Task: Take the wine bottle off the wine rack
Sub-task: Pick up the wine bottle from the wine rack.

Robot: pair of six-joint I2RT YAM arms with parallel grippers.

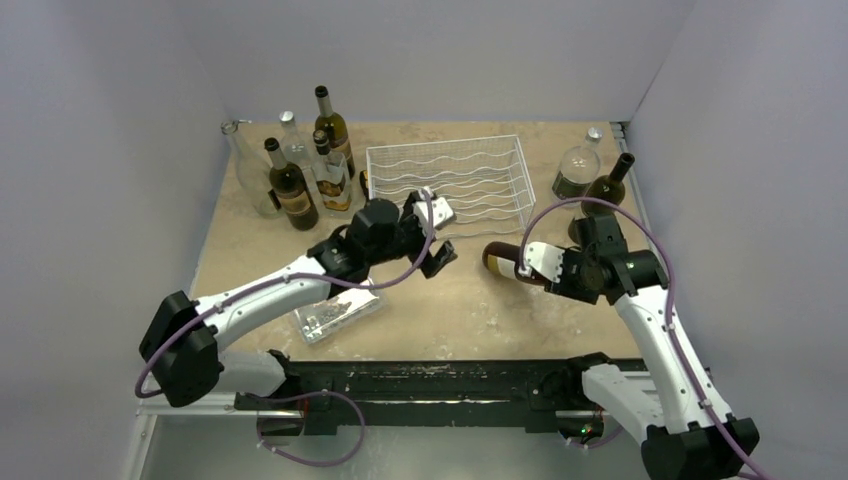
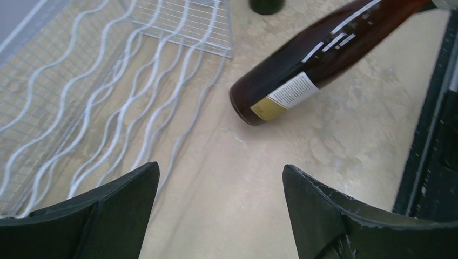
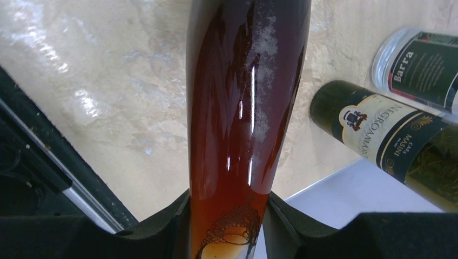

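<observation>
Grip, right pincer [image 3: 229,216]: jaws pinch the bottle [image 3: 243,108] from both sides across its brown glass. The bottle lies roughly level, base pointing toward the left arm. It is wholly off the rack [image 1: 445,143], just right of the rack's near corner, and it appears to hang over the table [image 1: 470,310] (contact cannot be ruled out). A side grip on a level bottle suits drawing it lengthwise out of a wire cradle. In my judgement the removal is done and a handover to the left pincer comes next.

Left pincer [image 2: 219,178]: spread wide, holding nothing, beside the rack's near edge. It is probably moving to take the held bottle.

Count:
- Rack: one, with no bottle visible in its wavy rows.
- Bottles: one held. Five stand clustered at the back left (they overlap, so a sixth may be hidden). Two stand at the back right, grouped upright and out of the arms' way.
- Clear box [image 1: 335,315]: one, near the left arm.
</observation>
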